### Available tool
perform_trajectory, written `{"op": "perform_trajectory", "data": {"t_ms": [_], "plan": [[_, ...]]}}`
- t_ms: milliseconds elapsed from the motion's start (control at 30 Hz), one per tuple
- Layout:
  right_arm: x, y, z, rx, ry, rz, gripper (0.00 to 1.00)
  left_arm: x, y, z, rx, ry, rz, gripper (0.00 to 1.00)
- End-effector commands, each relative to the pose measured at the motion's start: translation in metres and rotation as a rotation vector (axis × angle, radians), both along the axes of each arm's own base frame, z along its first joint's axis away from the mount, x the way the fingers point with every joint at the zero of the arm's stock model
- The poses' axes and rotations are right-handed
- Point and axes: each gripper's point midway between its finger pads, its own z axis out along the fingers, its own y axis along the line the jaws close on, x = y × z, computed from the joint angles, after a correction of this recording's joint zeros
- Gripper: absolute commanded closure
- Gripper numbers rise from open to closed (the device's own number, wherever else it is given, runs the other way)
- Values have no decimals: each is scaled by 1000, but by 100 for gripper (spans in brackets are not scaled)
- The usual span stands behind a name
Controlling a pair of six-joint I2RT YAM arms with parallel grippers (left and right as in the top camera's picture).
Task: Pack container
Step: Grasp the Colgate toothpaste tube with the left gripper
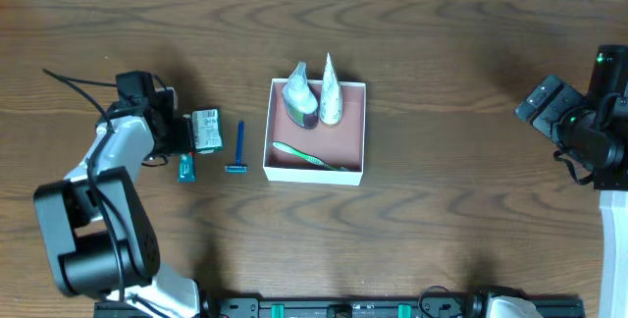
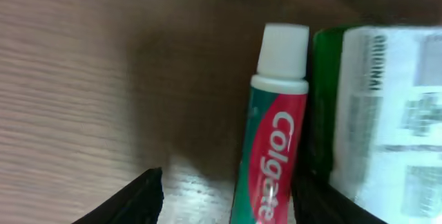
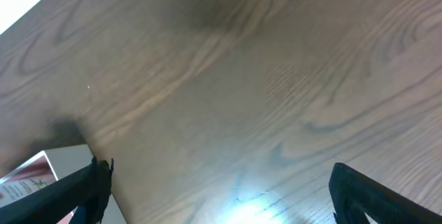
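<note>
The container (image 1: 358, 132), a white square box with a reddish-pink inside, sits mid-table. It holds two pale tubes (image 1: 314, 97) and a green toothbrush (image 1: 309, 157). To its left lie a blue razor (image 1: 237, 149), a green-and-white box (image 1: 205, 130) and a small toothpaste tube (image 1: 186, 168). My left gripper (image 1: 184, 143) is low over these. In the left wrist view its open fingers (image 2: 224, 200) straddle the red-and-green Colgate tube (image 2: 273, 148), with the box (image 2: 387, 113) just to the right. My right gripper (image 1: 549, 107) is open and empty at the far right (image 3: 221, 189).
The right wrist view shows bare wooden table and a white corner (image 3: 27, 172) at lower left; I cannot tell what it is. A black rail (image 1: 392, 308) runs along the table's front edge.
</note>
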Motion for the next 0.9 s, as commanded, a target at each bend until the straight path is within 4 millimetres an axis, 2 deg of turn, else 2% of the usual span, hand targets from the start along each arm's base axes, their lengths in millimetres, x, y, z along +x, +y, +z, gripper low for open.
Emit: {"op": "perform_trajectory", "data": {"t_ms": [0,100,267,333,467,533,667,867], "plan": [[-1,-2,1,3,-4,-18,1,-8,1,-18,-13,58,18,39],[-1,-2,1,3,-4,-18,1,-11,0,-26,-18,81,17,45],[-1,-2,1,3,-4,-18,1,-9,1,-24,-16,73,18,78],[-1,-2,1,3,-4,-18,1,-8,1,-21,-14,64,18,85],[-1,-2,1,3,-4,-18,1,-1,-4,-7,-37,15,9,92],[-1,-2,1,3,-4,-18,1,4,-11,7,-72,-33,-5,93],[-1,-2,1,3,-4,-18,1,11,-25,49,-127,-146,-38,94],[-1,-2,1,3,-4,-18,1,4,-62,133,-188,-345,-143,94]]}}
